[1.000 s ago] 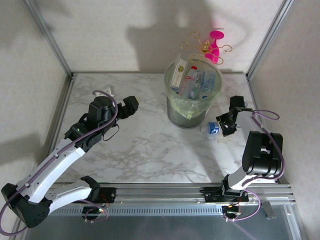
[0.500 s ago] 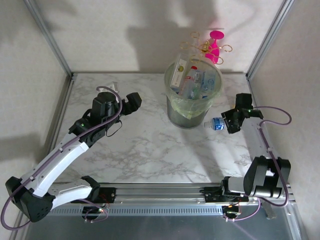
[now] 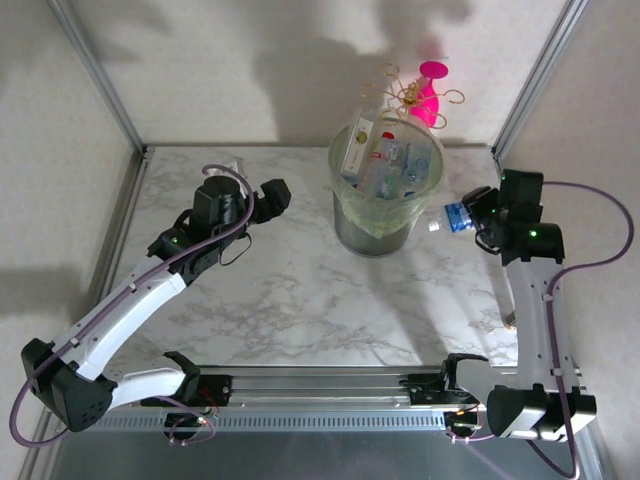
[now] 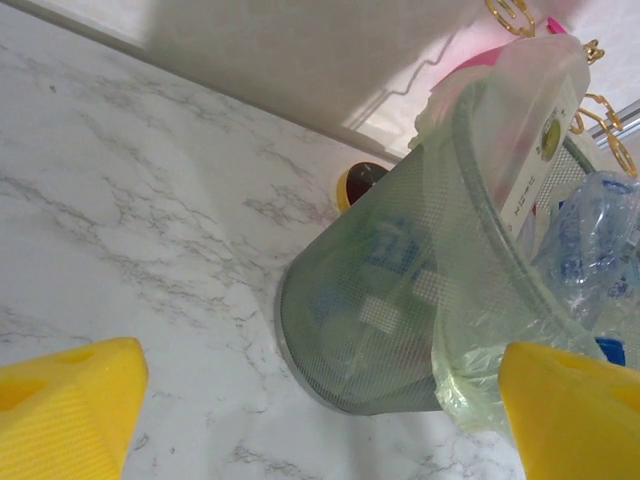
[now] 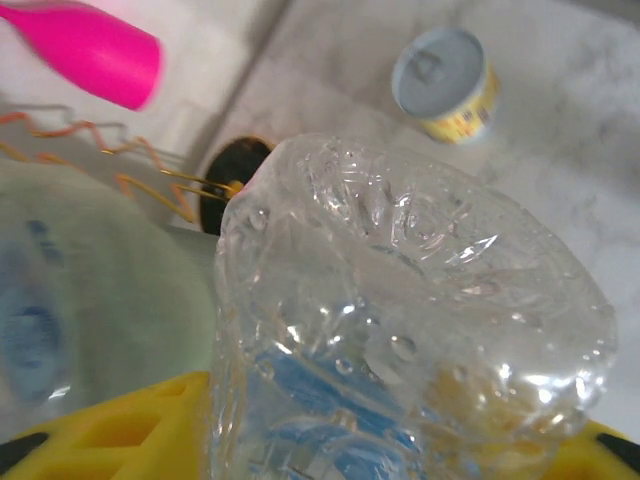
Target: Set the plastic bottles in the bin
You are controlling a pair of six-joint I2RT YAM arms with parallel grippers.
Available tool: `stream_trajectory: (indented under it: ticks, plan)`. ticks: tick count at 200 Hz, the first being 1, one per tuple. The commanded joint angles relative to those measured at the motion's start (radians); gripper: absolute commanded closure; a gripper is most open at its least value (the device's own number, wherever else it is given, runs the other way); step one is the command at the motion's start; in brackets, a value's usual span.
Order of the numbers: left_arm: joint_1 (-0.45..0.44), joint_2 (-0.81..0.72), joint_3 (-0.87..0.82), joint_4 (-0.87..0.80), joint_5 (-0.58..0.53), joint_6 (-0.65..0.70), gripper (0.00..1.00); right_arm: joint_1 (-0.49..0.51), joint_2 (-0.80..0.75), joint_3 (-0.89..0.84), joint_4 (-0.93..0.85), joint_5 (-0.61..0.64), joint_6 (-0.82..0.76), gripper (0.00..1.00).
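Note:
The bin (image 3: 342, 190) is a pale green mesh bucket lined with a yellowish bag, standing at the back middle of the marble table. Several plastic bottles (image 3: 385, 165) lie inside it. My right gripper (image 3: 478, 218) is shut on a clear bottle with a blue label (image 3: 455, 216), held in the air just right of the bin's rim. The right wrist view has that bottle (image 5: 400, 330) between the yellow fingers (image 5: 110, 430), with the bin (image 5: 90, 300) at the left. My left gripper (image 3: 272, 197) hangs open left of the bin (image 4: 400, 310), holding nothing.
A pink-and-gold ornament (image 3: 430, 85) stands behind the bin by the back wall. A small metal can (image 5: 445, 85) sits on the table beyond the held bottle. Metal frame posts rise at both back corners.
My right arm has lifted the blue-labelled bottle off the table and carried it up and back, to beside the bin's rim. The left arm has shifted slightly toward the bin.

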Motion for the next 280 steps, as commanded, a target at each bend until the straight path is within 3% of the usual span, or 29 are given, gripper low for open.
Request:
stream_trajectory:
  ticks: [1,36,91,138,193,280]
  plan:
    - [0.0,0.014,0.051,0.026,0.021,0.006,0.1,0.007,-0.018,0.091,-0.046,0.031,-0.136,0.49]
    - [-0.002,0.016,0.048,0.033,0.028,-0.004,0.1,0.007,0.003,0.218,-0.017,0.008,-0.239,0.5]
    - [-0.003,0.003,0.04,0.026,0.017,0.005,0.1,0.064,0.132,0.401,0.044,-0.198,-0.327,0.5]
    - [-0.002,-0.013,0.03,0.019,0.016,0.005,0.1,0.301,0.301,0.598,0.046,0.071,-0.499,0.49]
    - [-0.001,-0.036,0.016,0.007,0.003,0.005,0.1,0.451,0.509,0.733,-0.007,0.083,-0.563,0.48]
    - [0.0,-0.07,-0.011,-0.002,-0.009,-0.006,0.1,0.55,0.686,0.778,-0.123,0.153,-0.544,0.44]
